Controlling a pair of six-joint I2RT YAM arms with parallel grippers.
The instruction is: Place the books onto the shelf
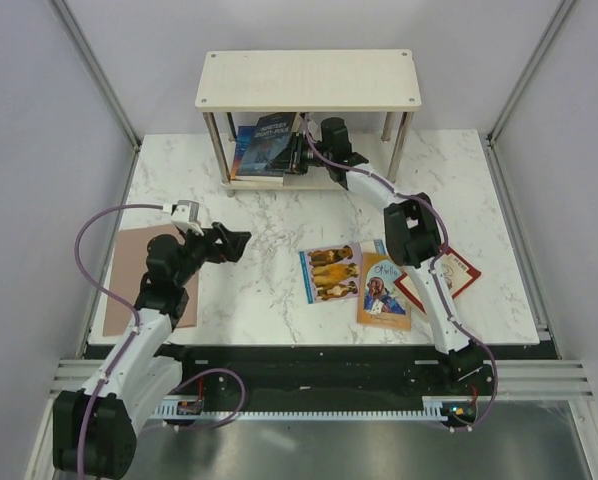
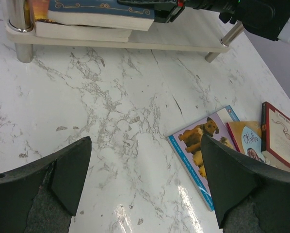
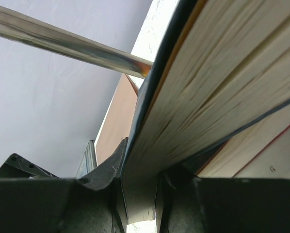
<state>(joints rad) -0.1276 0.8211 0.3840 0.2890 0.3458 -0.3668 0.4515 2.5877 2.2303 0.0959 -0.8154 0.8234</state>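
My right gripper is reaching into the shelf at the top centre of the overhead view, under the upper board. Its fingers are pinched narrow on the edge of the dark blue "Nineteen Eighty-Four". The right wrist view shows that book's page block clamped between the two pads, with a second book's pages pressed against it at the lower right. That neighbour looks like the blue-covered book, which sits at the left end of the lower board. My left gripper hangs at centre left with its fingers spread wide and holding nothing, over bare marble. The dog book, the tan portrait book and the red-bordered book lie flat in a cluster right of centre, not yet shelved. My worry is the release. The dark blue book appears to lean rather than stand square, so if I open too early it could slide forward off the board or topple and take its neighbour with it. A crooked retreat could also drag the book out.
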